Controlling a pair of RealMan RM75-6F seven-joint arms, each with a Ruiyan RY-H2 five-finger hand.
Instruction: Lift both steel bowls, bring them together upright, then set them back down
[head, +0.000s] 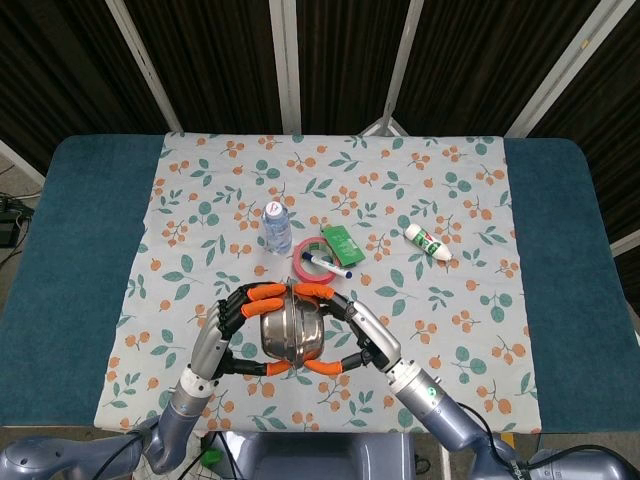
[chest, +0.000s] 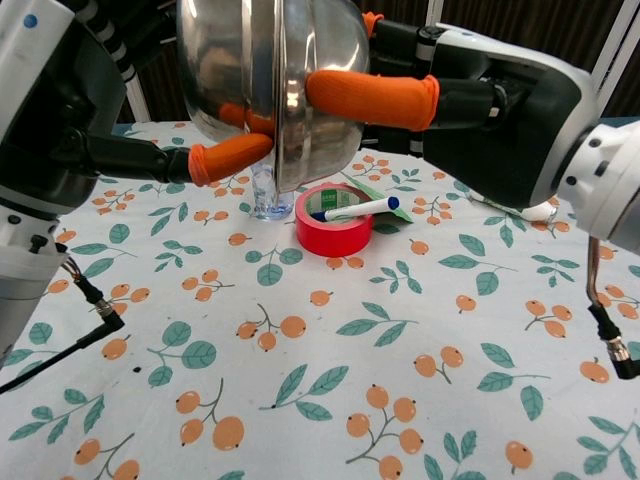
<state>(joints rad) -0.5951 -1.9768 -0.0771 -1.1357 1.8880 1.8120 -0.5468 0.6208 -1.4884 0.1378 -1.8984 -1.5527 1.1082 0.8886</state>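
Two steel bowls are held in the air, tipped on their sides, with their rims pressed together. My left hand (head: 232, 330) grips the left bowl (head: 275, 335) with orange-tipped fingers over its rim. The right bowl (head: 309, 334) is held the same way by my right hand (head: 350, 333). In the chest view the joined pair fills the top: left bowl (chest: 225, 70), right bowl (chest: 328, 45), left hand (chest: 95, 135) and right hand (chest: 480, 100) on either side. The bowls hang above the cloth in front of the red tape roll.
On the patterned tablecloth (head: 440, 330) behind the bowls stand a small water bottle (head: 277, 228), a red tape roll (head: 309, 268) with a pen (chest: 360, 208) lying across it, a green card (head: 340, 243) and a white tube (head: 428, 242) to the right.
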